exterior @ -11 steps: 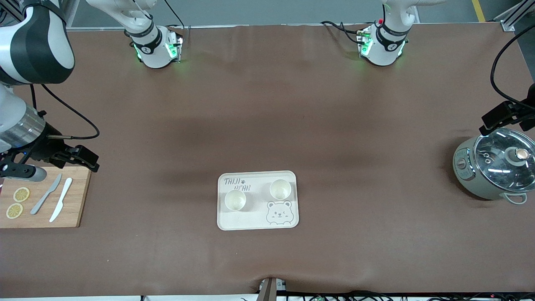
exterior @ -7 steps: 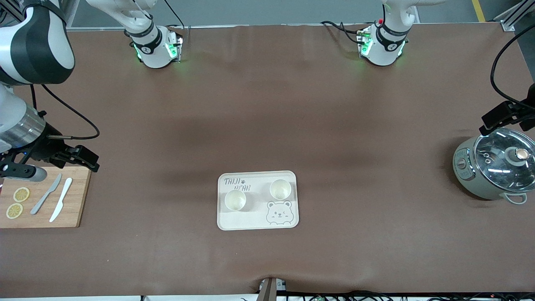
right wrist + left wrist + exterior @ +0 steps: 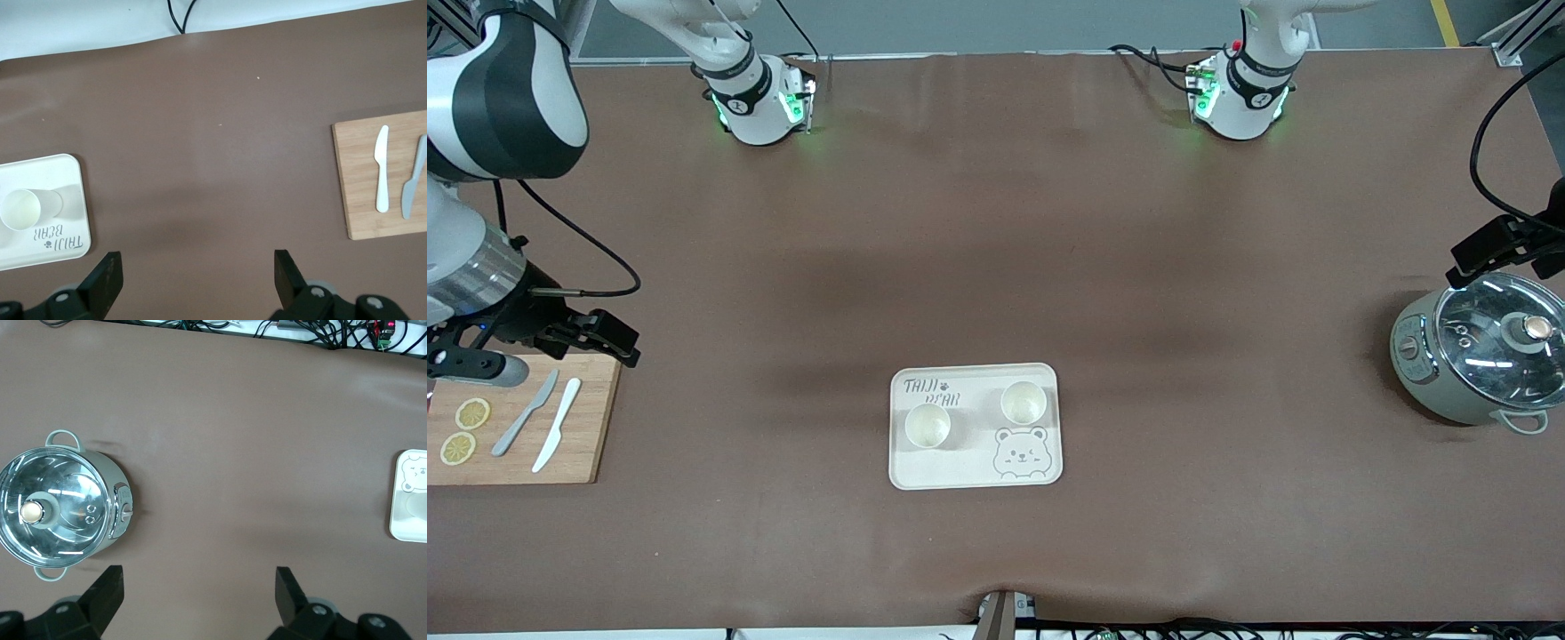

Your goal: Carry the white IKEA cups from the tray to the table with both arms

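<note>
Nothing moved: both cups (image 3: 927, 426) (image 3: 1023, 403) on tray (image 3: 960, 471); left claw (image 3: 199, 587), right claw (image 3: 193, 273) spread apart, waiting

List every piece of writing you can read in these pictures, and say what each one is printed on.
"TAIJI BEAR": printed on the cream tray, in the corner by one white cup, with a bear face drawn on the tray too.
Marks on the pot's control panel and on both arm bases: too small to read.

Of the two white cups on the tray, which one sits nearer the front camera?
The white cup toward the right arm's end of the tray, beside the lettering. The other cup stands farther back, above the bear drawing.
</note>
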Tool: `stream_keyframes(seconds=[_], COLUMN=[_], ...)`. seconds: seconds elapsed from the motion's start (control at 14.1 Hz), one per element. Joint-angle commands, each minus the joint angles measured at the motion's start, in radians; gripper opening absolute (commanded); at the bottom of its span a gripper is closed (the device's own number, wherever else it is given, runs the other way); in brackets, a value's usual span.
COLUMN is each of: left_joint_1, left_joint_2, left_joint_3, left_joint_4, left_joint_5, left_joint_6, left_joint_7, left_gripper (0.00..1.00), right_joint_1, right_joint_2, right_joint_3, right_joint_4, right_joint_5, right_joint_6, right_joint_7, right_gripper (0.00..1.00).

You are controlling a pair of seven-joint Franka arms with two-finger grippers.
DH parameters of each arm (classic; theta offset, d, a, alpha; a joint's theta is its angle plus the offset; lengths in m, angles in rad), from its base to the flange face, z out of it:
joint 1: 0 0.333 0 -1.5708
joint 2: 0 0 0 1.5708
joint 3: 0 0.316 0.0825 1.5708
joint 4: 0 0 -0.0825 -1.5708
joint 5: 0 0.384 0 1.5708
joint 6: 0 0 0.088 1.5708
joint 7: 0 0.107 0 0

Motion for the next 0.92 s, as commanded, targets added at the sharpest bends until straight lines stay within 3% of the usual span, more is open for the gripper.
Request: stream_keyframes(seconds=[0.0, 0.35, 0.85], left_joint_1=[0.003, -0.014, -0.164], left_joint_2=[-0.004, 0.031, 0.14], left_joint_3=[-0.004, -0.02, -0.049], left_joint_4=[0.005, -0.024, -0.007], left_joint_5=[0.013, 0.001, 0.004], left_joint_6=[-0.018, -0.035, -0.027], left_joint_7=[0.002, -0.01, -0.289], left_gripper=[1.0, 1.0, 1.0], right_joint_1=[0.039, 0.119, 0.246], right_joint_2=[0.038, 0.107, 0.25], right_joint_3=[-0.001, -0.002, -0.005], right_joint_4=[-0.001, -0.001, 0.001], right_joint_5=[0.017, 0.012, -0.018], right_joint_6=[0.065, 0.161, 0.345], right_joint_7=[0.069, 0.229, 0.447], right_gripper=[1.0, 1.0, 1.0])
